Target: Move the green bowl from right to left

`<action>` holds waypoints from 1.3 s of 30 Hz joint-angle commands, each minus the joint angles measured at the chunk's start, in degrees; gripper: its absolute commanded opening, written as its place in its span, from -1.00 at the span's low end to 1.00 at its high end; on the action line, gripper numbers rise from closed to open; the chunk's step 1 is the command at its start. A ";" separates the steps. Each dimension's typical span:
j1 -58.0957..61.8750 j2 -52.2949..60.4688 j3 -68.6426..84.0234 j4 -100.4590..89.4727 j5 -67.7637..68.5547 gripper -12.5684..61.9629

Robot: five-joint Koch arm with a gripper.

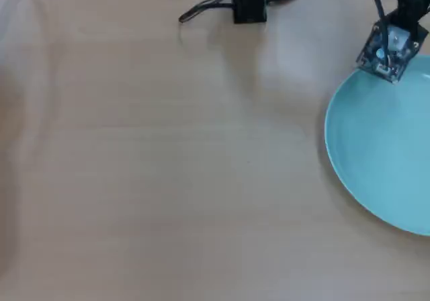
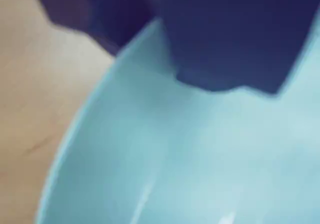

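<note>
While the wooden table lies broad and pale in the overhead view, the green bowl sits at its 3 o'clock edge, cut off by the right border of that view. The gripper hangs over the bowl's rim at about the 11 o'clock point of the dish, its arm reaching in from the 1 o'clock corner with a small circuit board and a black cable showing on top.

In the wrist view, blurred and close, the dark gripper fills the 12 o'clock part of the picture, and the pale turquoise bowl spreads from the centre toward 5 o'clock, its raised rim curving from 12 down toward 8 o'clock, with bare table at 9 o'clock. One dark jaw looks to lie inside the rim and another dark part outside it, yet whether the claw pinches the rim or merely straddles it cannot be told.

At 12 o'clock in the overhead view stands the arm's black base, with cables trailing beside it.
</note>
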 commanded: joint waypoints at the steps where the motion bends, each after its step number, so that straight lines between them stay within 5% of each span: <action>1: -1.14 0.62 -1.05 1.67 -0.18 -0.83; 13: -1.23 1.32 -1.41 8.17 0.44 0.12; 30: 12.13 23.64 -3.34 14.15 -6.33 0.15; 39: 30.50 31.64 -3.34 15.47 -17.58 0.15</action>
